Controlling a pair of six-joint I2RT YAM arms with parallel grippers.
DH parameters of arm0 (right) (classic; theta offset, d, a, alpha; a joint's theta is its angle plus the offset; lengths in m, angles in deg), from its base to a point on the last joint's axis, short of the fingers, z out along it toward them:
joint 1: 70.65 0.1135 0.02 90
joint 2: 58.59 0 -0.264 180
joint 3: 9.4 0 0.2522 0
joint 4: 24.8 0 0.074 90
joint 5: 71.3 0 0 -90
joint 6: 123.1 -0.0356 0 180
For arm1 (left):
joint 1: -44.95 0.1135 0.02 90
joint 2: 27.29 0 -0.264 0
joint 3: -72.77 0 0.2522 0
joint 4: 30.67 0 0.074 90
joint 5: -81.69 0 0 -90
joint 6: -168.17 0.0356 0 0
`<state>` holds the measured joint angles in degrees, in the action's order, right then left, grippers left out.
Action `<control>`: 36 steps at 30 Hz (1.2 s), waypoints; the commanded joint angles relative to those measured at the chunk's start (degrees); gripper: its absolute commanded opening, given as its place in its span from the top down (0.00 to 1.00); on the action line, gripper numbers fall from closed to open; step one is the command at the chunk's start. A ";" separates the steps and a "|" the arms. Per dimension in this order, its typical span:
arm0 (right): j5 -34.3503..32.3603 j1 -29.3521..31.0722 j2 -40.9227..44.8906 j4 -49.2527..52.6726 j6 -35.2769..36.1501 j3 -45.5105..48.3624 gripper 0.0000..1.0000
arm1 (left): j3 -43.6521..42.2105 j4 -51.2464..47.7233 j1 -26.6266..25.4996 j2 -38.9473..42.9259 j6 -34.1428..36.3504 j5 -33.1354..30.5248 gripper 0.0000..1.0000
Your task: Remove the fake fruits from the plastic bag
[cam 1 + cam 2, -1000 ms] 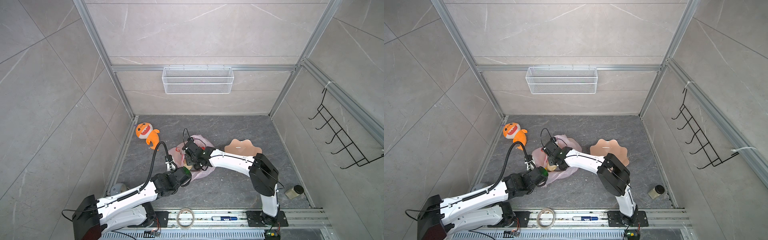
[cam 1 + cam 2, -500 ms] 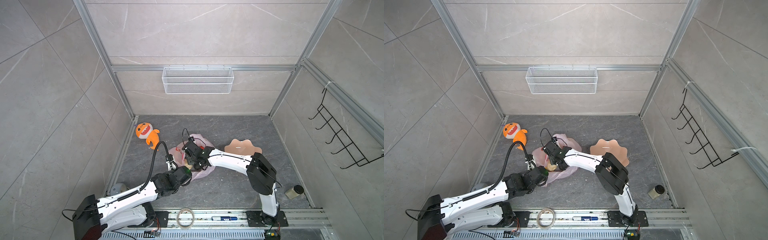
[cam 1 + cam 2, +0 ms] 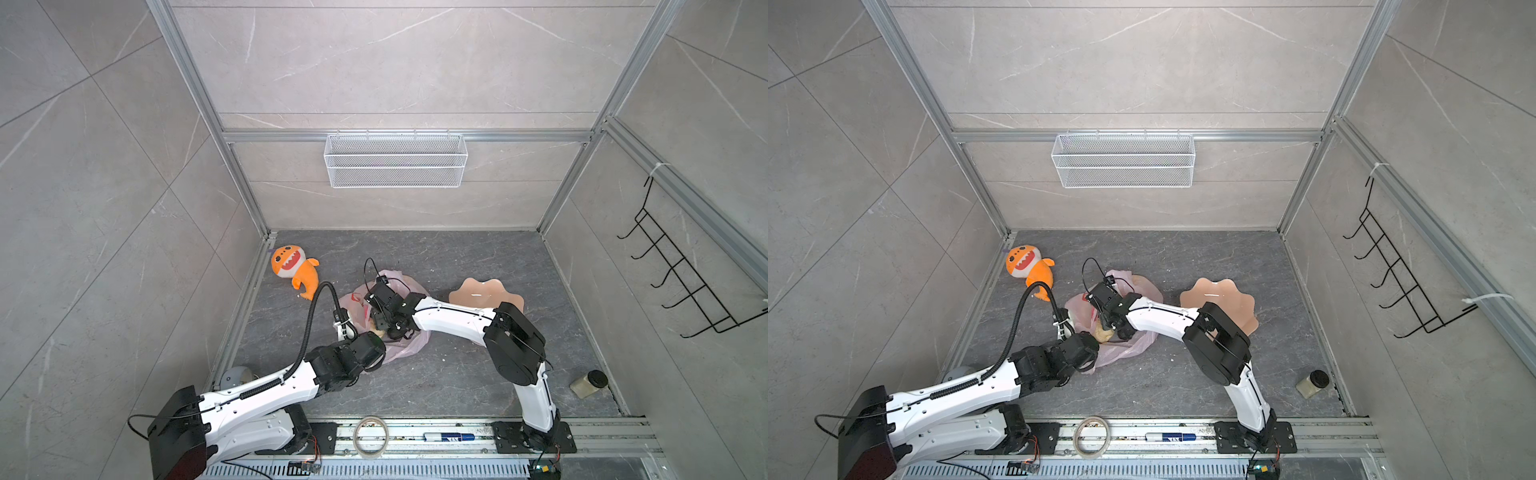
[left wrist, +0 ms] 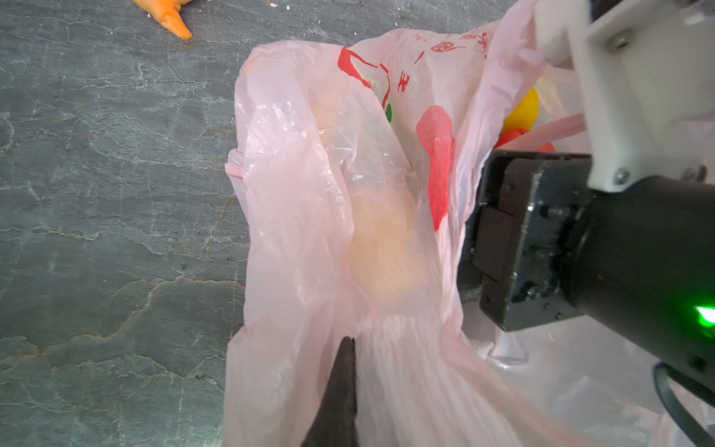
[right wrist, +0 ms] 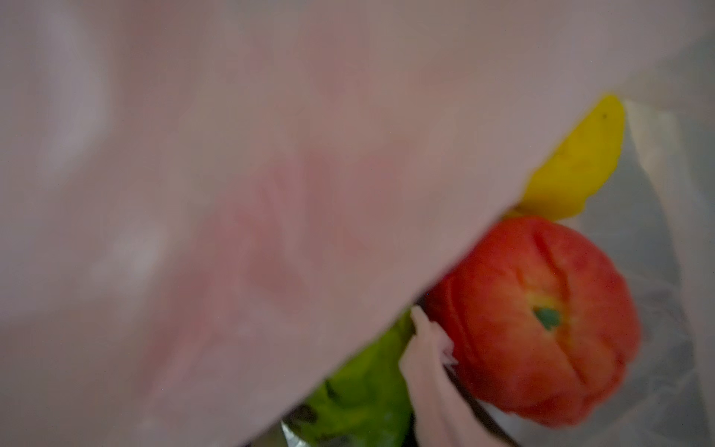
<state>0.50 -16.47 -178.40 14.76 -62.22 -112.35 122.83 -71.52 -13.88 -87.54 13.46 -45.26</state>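
Note:
The pink plastic bag (image 3: 405,347) (image 3: 1129,351) lies mid-floor. My left gripper (image 4: 348,342) is shut on its film, which stretches taut away from the jaws. My right gripper (image 3: 380,322) reaches into the bag's mouth; film (image 5: 232,193) covers most of the right wrist view and hides its fingers. Inside the bag I see fake fruits: a red tomato (image 5: 534,325), a yellow piece (image 5: 576,170) and a green piece (image 5: 363,387). A cream piece (image 3: 1104,332) (image 4: 383,251) shows through the film beside the right gripper.
An orange plush shark (image 3: 293,266) lies at the back left, a peach scalloped bowl (image 3: 484,293) right of the bag, a small jar (image 3: 588,384) at the front right. A tape roll (image 3: 370,436) and marker (image 3: 449,436) sit on the front rail.
My right arm has shifted slightly left, further into the bag's mouth. The left arm and its hold on the bag have not moved.

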 commanded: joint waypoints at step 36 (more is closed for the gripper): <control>5.80 -1.39 0.98 -2.48 3.27 -0.15 0.63 | 0.89 0.81 0.29 1.14 1.05 -1.72 1.00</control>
<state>5.70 -17.81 -178.60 11.22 -60.26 -112.28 122.83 -70.93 -13.88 -87.67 13.48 -45.32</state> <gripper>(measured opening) 0.483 0.048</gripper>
